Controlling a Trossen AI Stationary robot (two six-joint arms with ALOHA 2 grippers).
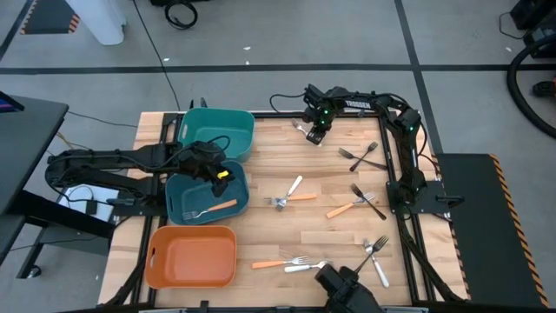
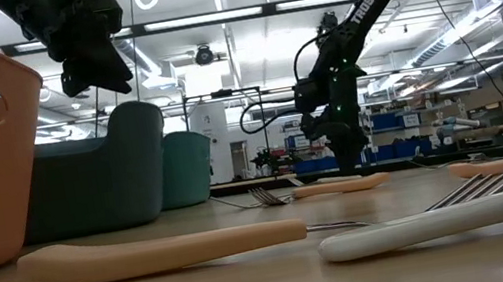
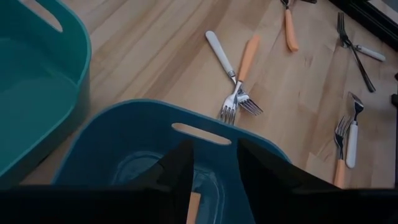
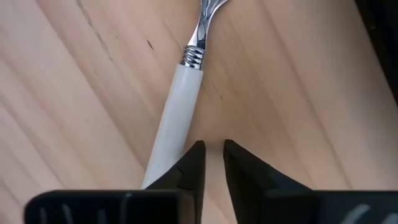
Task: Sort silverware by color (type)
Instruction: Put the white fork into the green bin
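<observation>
My right gripper (image 4: 211,155) points down at the table's far edge (image 1: 314,132), its fingers a narrow gap apart over bare wood. A white-handled fork (image 4: 180,106) lies flat on the table, and its handle runs beside and under one finger. My left gripper (image 3: 214,165) hangs open above the blue bin (image 1: 207,196), holding nothing. In that bin lies an orange-handled fork (image 1: 213,209). More forks with white, orange and black handles lie scattered on the table. My right gripper comes from above, pointing down. One finger (image 4: 189,165) stands against the side of the white handle's free end (image 4: 163,158), with the handle outside the gap. Whether the finger touches it, I cannot tell. The fork lies flat on the wood.
A teal bin (image 1: 217,130) stands behind the blue one and an orange bin (image 1: 191,256) in front of it. A white and an orange fork (image 1: 291,196) cross mid-table. Black forks (image 1: 365,158) lie at the right, and more forks (image 1: 295,261) near the front edge.
</observation>
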